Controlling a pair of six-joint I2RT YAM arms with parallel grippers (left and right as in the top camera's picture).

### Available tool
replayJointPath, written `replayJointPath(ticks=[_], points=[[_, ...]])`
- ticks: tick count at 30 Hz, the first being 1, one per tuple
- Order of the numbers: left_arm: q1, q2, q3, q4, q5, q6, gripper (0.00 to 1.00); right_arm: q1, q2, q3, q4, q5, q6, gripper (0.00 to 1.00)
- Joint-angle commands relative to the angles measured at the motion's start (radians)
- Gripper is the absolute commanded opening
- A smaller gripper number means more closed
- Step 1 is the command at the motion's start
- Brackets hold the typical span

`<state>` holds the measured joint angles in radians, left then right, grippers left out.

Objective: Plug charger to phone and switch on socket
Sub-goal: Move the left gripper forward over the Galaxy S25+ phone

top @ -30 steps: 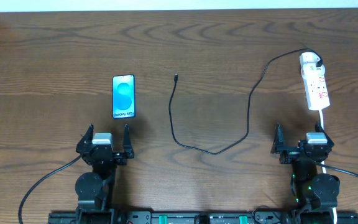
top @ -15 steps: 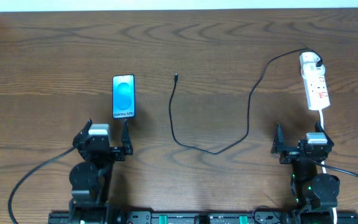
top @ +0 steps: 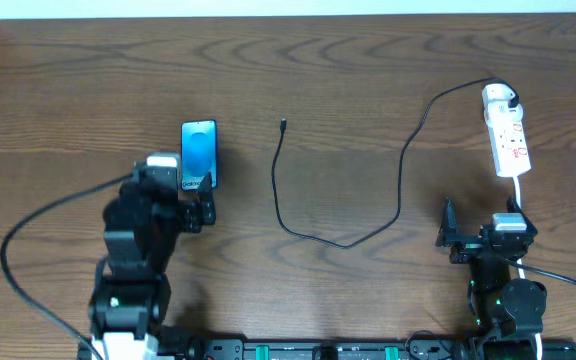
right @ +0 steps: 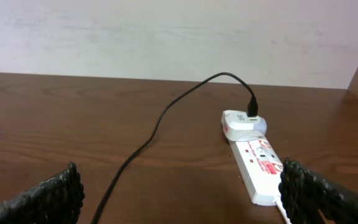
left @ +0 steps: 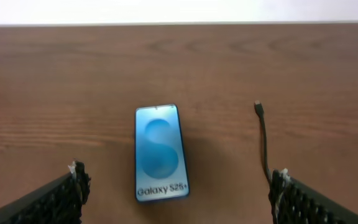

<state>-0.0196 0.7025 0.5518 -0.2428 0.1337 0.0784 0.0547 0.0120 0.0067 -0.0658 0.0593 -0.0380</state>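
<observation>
The phone (top: 199, 150) lies flat with its blue screen up, left of centre. My left gripper (top: 176, 192) is open just short of its near end, and the phone (left: 160, 152) lies ahead between the two fingers of the gripper (left: 179, 175), untouched. The charger (top: 400, 190) snakes across the table. Its connector tip (top: 283, 124) lies free to the right of the phone, and its white plug head (top: 501, 97) sits in the far end of the socket (top: 510, 142). My right gripper (top: 480, 210) is open and empty near the front edge, with the socket (right: 260, 165) ahead to the right.
The socket's white cord (top: 519, 190) runs back toward the right arm's base. The left wrist view shows the connector tip (left: 258, 109) and the cable (left: 265, 149) near my right finger. The table's far edge meets a pale wall (right: 166, 37).
The left arm has swung forward from its rest pose to the phone's near end, jaws still open. The right arm, phone, charger and socket have not moved.
</observation>
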Motion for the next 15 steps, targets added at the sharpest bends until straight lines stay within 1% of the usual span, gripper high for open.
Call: replayJointPath(ticks=[1,7,15], points=[[0.006,0.100,0.145,-0.070,0.049,-0.008,0.94,0.005,-0.006,-0.002,-0.002,0.002,-0.012,0.99],[0.006,0.298,0.390,-0.274,0.069,-0.008,0.94,0.005,-0.006,-0.002,-0.002,0.002,-0.012,0.99],[0.006,0.484,0.636,-0.434,0.069,-0.008,0.94,0.005,-0.006,-0.002,-0.002,0.002,-0.012,0.99]])
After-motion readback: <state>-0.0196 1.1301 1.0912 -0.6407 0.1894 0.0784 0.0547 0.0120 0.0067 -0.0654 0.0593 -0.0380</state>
